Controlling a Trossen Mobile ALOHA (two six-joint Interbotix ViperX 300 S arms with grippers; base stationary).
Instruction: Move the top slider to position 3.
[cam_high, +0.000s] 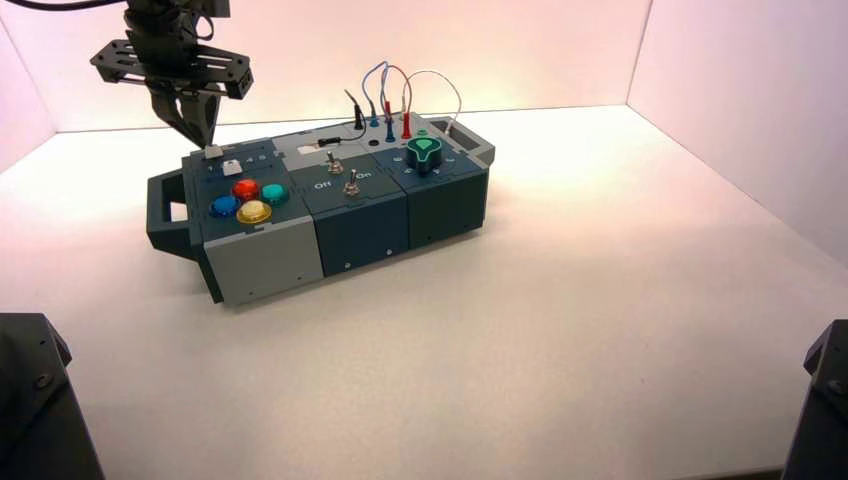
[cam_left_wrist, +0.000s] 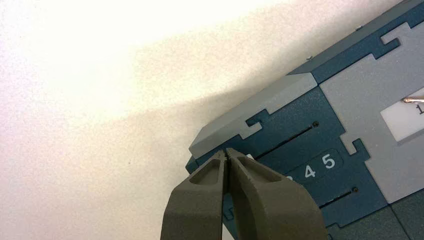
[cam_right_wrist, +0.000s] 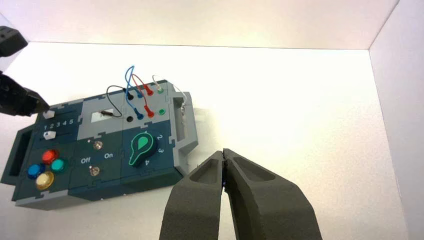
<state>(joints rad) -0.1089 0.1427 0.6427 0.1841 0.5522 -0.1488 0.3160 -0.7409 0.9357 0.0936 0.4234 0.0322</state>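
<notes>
White table (cam_high: 560, 340) beneath; at the box's far left corner sits the small off-white top slider (cam_high: 213, 152), short of the white printed 3 (cam_right_wrist: 57, 125). The dark left pincer (cam_high: 208, 143) meets it with tips closed, probably to push it right. The black right pincer (cam_right_wrist: 223, 152), closed, waits near right.

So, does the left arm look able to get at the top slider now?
Probably yes: the left gripper is right at the top slider, and nothing seems to stand between them.
</notes>
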